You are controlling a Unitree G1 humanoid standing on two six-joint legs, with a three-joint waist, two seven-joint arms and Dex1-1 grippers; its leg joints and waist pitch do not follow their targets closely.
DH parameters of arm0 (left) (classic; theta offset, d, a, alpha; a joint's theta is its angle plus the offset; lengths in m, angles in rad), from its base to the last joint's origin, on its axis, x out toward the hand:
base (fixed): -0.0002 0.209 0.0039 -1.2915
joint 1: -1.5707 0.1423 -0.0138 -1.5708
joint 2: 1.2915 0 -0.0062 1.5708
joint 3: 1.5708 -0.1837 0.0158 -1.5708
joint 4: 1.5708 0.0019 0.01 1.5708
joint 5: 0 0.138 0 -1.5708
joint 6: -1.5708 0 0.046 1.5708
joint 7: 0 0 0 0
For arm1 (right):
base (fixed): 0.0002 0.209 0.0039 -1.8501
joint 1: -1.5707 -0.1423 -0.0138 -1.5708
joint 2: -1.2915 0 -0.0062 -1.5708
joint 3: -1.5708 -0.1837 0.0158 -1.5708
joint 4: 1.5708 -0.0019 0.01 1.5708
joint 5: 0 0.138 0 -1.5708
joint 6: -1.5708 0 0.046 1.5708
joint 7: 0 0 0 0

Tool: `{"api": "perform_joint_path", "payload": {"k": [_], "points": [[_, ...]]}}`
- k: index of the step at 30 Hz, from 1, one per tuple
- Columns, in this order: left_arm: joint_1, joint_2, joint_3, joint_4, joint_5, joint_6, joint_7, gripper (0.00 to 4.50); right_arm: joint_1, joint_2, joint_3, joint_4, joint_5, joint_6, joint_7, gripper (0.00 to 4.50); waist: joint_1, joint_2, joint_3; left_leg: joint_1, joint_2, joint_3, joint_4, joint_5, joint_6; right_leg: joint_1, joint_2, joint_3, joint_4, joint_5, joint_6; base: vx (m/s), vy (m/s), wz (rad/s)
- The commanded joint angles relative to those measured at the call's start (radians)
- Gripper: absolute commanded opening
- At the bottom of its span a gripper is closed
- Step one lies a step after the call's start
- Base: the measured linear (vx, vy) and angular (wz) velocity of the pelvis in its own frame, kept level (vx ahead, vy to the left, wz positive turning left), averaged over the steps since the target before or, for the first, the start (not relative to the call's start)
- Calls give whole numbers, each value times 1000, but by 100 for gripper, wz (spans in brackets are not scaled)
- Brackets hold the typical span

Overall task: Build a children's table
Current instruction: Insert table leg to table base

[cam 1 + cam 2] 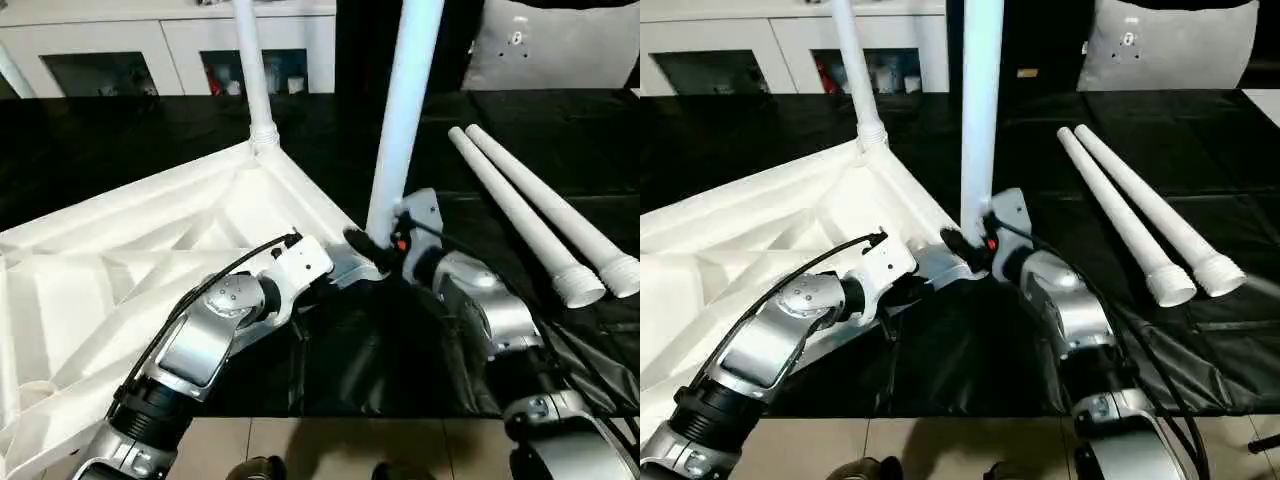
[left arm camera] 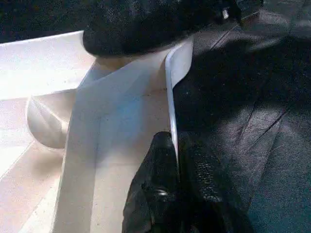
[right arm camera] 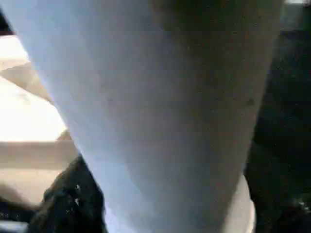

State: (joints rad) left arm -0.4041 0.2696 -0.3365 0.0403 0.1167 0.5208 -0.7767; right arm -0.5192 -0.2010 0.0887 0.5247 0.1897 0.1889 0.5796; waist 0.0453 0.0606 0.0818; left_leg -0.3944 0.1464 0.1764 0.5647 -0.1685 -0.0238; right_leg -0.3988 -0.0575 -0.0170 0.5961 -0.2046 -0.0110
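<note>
Two legs stand fitted in the upturned tabletop [image 1: 120, 270], left gripper [image 2: 177, 165] pinching its rim, right gripper [image 1: 385, 245] beside the near leg [image 1: 405, 110], grip uncertain; two loose legs [image 1: 530, 215] remain right.

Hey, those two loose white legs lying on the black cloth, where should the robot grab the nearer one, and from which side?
Grip the nearer loose leg around its mid-shaft, from above. It lies flat on the black cloth beside its twin, so the sides are crowded, and the ribbed collar end looks worse for holding than the smooth tube.
</note>
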Motion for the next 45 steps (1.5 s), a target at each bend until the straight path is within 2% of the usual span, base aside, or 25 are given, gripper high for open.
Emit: {"api": "perform_joint_path", "payload": {"k": [1,3,6,7,8,9,12,15,19,24,25,27,31,36,41,42,45], "points": [[-14,21,-25,-39,-11,-33,-38,0,44,-35,-11,22,-18,39,10,383,6,4,-59,19,79,-31,-61,-204,69,45,-84,36,-66,-28,-268,0,0,0],[-22,36,-24,-16,-10,-55,-50,0,97,-67,-20,-54,10,30,67,395,17,3,-61,21,80,-29,-56,-176,87,47,-84,36,-65,8,-263,0,0,0],[-28,47,-29,2,-5,-77,-59,0,122,-83,-32,-93,31,37,94,408,27,5,-64,19,81,-29,-52,-136,110,47,-84,33,-57,59,-269,0,0,0],[-31,61,-39,19,1,-105,-75,0,141,-101,-39,-122,34,27,103,429,27,6,-62,17,81,-30,-53,-136,111,47,-85,32,-58,53,-269,0,0,0],[-32,74,-44,33,-1,-129,-95,0,162,-125,-39,-152,30,9,124,429,32,6,-63,21,82,-29,-51,-145,110,44,-83,32,-61,35,-261,0,0,0],[-32,74,-44,33,-1,-129,-95,0,162,-125,-39,-152,30,9,124,443,36,6,-62,20,83,-31,-53,-152,106,46,-83,31,-59,23,-259,0,0,0],[-45,100,-52,80,-6,-192,-132,0,188,-176,-42,-199,32,-18,167,448,41,6,-61,21,82,-30,-53,-170,95,44,-84,31,-61,-1,-258,0,0,0],[-57,124,-59,122,-20,-270,-177,0,205,-228,-41,-249,49,-2,229,448,44,5,-62,21,80,-31,-51,-168,96,47,-83,30,-61,-1,-247,0,0,0],[-72,155,-77,171,-32,-376,-254,0,200,-283,-50,-276,78,-8,315,448,44,5,-65,18,80,-31,-47,-153,112,49,-85,28,-57,24,-259,0,0,0],[-93,177,-102,226,-37,-457,-318,0,197,-333,-28,-306,90,-2,402,448,48,8,-70,19,83,-29,-41,-125,127,49,-84,24,-47,69,-281,0,0,0],[-100,179,-107,240,-43,-477,-337,0,194,-343,-21,-309,86,-5,419,448,48,1,-69,18,83,-28,-41,-128,127,49,-84,24,-48,66,-283,0,0,0],[-108,181,-116,260,-52,-511,-370,0,187,-361,-9,-311,77,-20,451,448,49,-1,-69,18,83,-27,-40,-143,125,49,-87,25,-49,35,-285,0,0,0],[-116,188,-131,275,-64,-546,-425,0,161,-374,9,-295,56,-65,487,448,51,2,-67,20,85,-27,-41,-168,113,46,-89,25,-51,-20,-285,0,0,0],[-124,185,-139,296,-65,-580,-454,0,148,-368,34,-299,79,-61,552,448,51,0,-64,21,87,-26,-42,-201,96,43,-90,27,-55,-92,-282,0,0,0],[-130,180,-140,314,-66,-599,-465,0,137,-348,50,-275,72,-87,576,411,51,2,-64,22,88,-26,-43,-222,80,41,-90,26,-55,-114,-281,0,0,0],[-130,180,-141,314,-66,-599,-466,0,136,-347,50,-273,73,-88,576,390,52,3,-66,22,89,-27,-43,-220,78,41,-90,26,-54,-107,-281,0,0,0],[-131,178,-139,320,-65,-606,-473,0,124,-335,52,-255,67,-92,585,373,53,3,-69,21,88,-27,-40,-193,88,42,-89,24,-49,-60,-287,0,0,0]]}}
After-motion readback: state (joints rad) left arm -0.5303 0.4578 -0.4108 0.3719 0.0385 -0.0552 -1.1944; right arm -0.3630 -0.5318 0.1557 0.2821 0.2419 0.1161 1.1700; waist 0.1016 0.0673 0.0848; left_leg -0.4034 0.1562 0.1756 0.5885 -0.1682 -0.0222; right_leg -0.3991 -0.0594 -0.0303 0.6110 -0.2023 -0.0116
